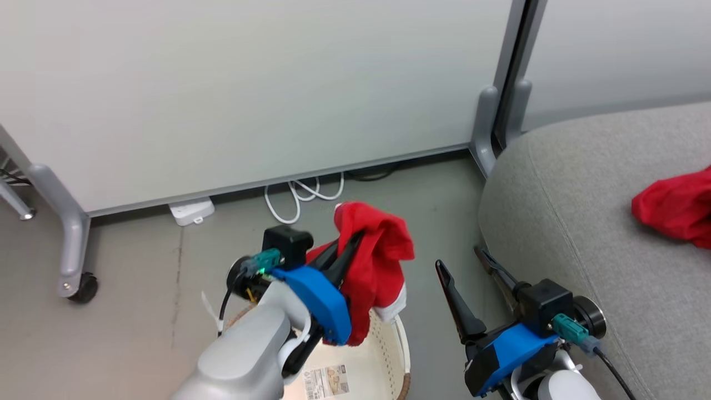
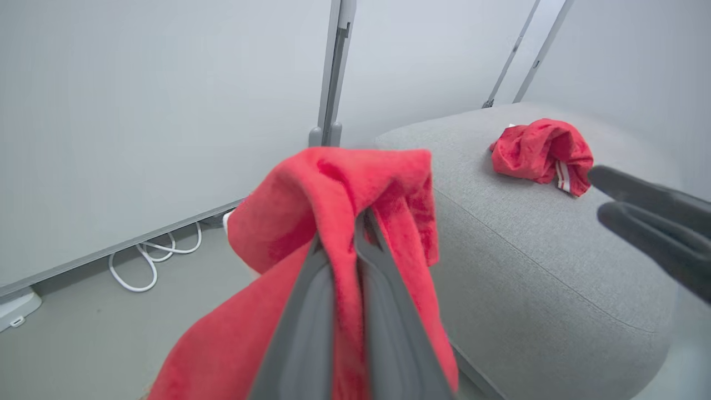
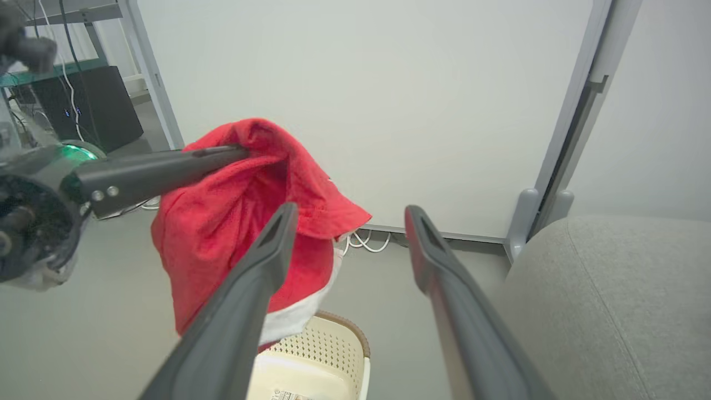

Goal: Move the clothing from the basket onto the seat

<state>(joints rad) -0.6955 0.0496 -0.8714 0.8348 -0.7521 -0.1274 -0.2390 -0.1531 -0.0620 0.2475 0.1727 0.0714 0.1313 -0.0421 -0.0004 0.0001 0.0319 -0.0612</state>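
Pinching a soft, fuzzy red garment [image 1: 383,261], your left gripper [image 1: 358,238] is clamped tight above the perforated cream basket [image 1: 402,344]. Right gripper [image 1: 459,258] is spread wide. A crumpled red piece [image 1: 675,208] lies on the woven grey seat [image 1: 583,211], far right.

My entries, placed by the sofa cushion [image 1: 583,233]. Cushion: light grey woven cloth, matt, fine-grained. On it: red garment [image 1: 675,208], soft crumpled cloth. Left of it: second red garment [image 1: 377,261], fleecy matt cloth, white part. Also left: laundry basket [image 1: 383,347], cream perforated plastic, faint sheen, paper label [image 1: 325,380]. Behind it: partition panel [image 1: 250,94], smooth matt white, with grey metal-looking frame post [image 1: 489,122]. I log the floor [image 1: 139,278] left of it as smooth, dull grey.
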